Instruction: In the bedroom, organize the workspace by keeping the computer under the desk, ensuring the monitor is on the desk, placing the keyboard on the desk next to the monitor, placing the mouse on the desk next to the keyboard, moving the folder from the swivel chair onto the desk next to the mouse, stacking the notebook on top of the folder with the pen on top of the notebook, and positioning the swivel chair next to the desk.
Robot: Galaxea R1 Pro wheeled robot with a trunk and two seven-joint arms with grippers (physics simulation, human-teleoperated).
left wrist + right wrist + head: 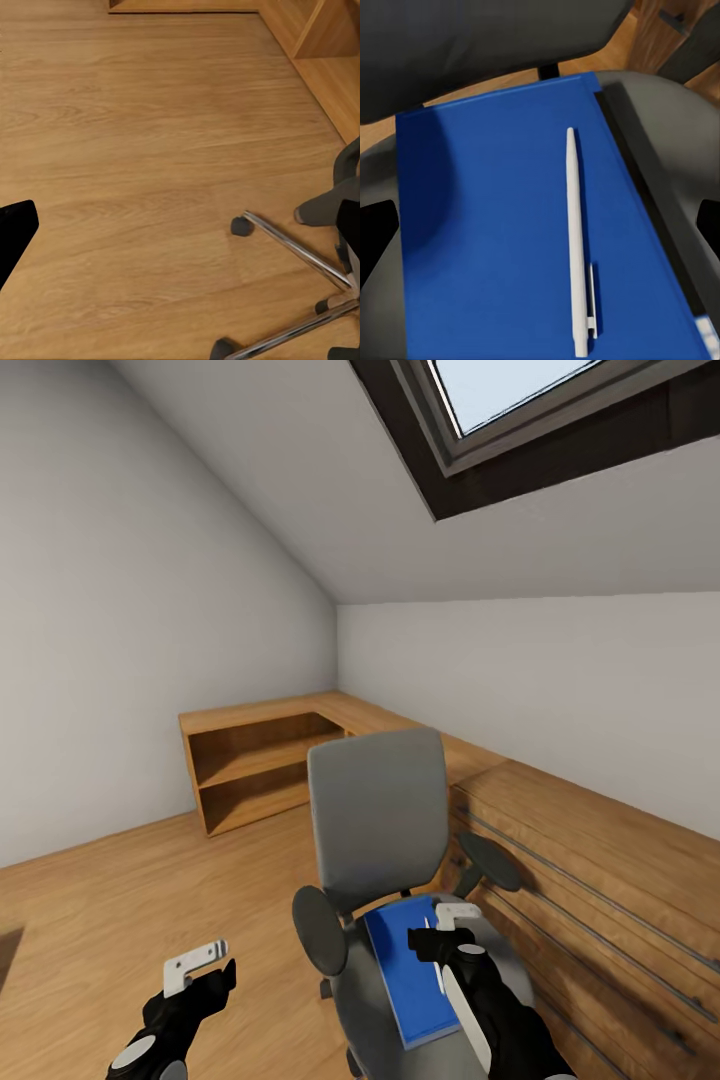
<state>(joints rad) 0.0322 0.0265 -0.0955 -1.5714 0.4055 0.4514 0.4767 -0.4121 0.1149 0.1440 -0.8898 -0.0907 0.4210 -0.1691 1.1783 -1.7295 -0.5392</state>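
Observation:
The grey swivel chair (375, 815) stands on the wooden floor, its back towards the far wall. On its seat lies the blue folder (408, 978) (495, 225), and the white pen (577, 240) lies lengthwise on the folder. A dark strip (649, 191) runs along one long edge of the folder; I cannot tell what it is. My right gripper (440, 938) (540, 232) hovers open just above the folder and pen, its fingertips (375, 240) wide apart. My left gripper (200, 965) (180, 229) hangs open over bare floor, left of the chair.
A low wooden shelf unit (255, 760) runs along the far wall. A light wooden drawer chest (600, 880) stands close on the chair's right. The chair's chrome star base (300, 255) and casters spread over the floor. A sloped ceiling with a skylight (520, 400) is overhead.

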